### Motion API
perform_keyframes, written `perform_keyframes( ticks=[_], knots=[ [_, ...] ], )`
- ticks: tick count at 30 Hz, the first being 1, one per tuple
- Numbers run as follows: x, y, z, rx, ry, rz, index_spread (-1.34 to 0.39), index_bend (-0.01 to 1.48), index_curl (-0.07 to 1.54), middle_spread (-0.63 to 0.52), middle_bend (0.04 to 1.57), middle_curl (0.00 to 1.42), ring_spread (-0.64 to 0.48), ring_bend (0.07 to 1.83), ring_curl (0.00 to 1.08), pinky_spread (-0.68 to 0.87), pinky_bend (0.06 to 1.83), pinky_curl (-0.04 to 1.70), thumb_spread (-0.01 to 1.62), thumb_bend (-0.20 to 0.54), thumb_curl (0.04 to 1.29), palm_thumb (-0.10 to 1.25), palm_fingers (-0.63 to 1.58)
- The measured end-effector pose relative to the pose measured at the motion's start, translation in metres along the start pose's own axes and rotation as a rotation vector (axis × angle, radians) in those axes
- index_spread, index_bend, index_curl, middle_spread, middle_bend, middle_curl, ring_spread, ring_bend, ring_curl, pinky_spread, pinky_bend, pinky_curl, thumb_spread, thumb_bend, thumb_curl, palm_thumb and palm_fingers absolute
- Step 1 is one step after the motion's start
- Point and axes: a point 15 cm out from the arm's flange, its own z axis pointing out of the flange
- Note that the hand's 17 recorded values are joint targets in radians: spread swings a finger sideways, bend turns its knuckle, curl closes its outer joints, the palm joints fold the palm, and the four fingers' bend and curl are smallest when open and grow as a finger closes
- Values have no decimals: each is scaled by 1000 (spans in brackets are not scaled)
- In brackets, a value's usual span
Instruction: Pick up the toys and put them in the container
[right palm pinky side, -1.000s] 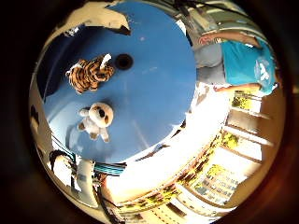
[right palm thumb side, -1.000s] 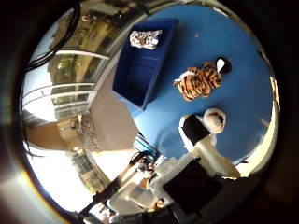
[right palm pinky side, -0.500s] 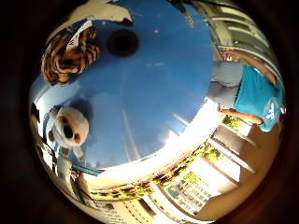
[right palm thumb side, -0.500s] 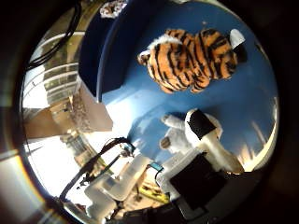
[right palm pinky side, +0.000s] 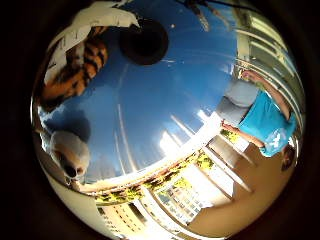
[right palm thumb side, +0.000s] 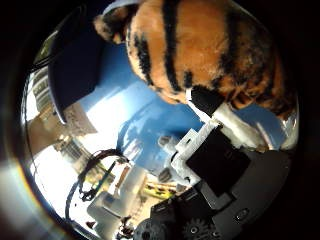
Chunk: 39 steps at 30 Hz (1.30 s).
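Observation:
The orange and black striped tiger toy (right palm thumb side: 200, 50) lies on the blue table (right palm pinky side: 170, 100) and fills much of the thumb side view, very close to the palm. My right hand (right palm thumb side: 215, 160) is right over it and open. One black fingertip (right palm thumb side: 205, 97) touches the tiger's side, and a white finger (right palm pinky side: 100, 20) reaches over its other side. A small white plush dog (right palm pinky side: 70, 155) lies on the table beside the tiger, near the table's edge. The dark blue container (right palm thumb side: 75, 75) stands just past the tiger, and its inside is hidden.
A round black spot (right palm pinky side: 145, 42) marks the table beside the tiger. The table's edge (right palm pinky side: 165, 150) runs close to the dog. A person in a teal shirt (right palm pinky side: 265, 120) stands beyond the table.
The hand has dropped much closer to the tiger, which now fills the thumb side view. A fingertip has come into touch with it. The toys themselves have not moved.

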Motion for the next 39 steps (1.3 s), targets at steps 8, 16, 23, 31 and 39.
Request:
perform_keyframes(
  ticks=[8,16,23,31,39],
  knots=[
    [5,17,4,-43,-12,-2,-383,127,191,-215,776,645,72,1147,586,387,1004,411,1032,-18,426,726,1017],
    [-17,30,-38,172,-296,28,-658,372,180,-269,1043,873,-45,1309,716,286,1342,601,1027,48,560,982,1084],
    [-21,108,-105,209,-312,36,-832,533,199,-275,1103,984,-83,1379,771,219,1441,708,1043,16,636,1009,1001],
    [-42,169,-192,360,-214,31,-959,643,224,-269,1156,1058,-108,1421,806,178,1492,777,1047,-12,693,1014,938],
    [-108,151,-253,500,-241,36,-1064,723,268,-260,1191,1112,-124,1456,835,149,1547,829,1042,-14,753,1019,884]
  ],
)
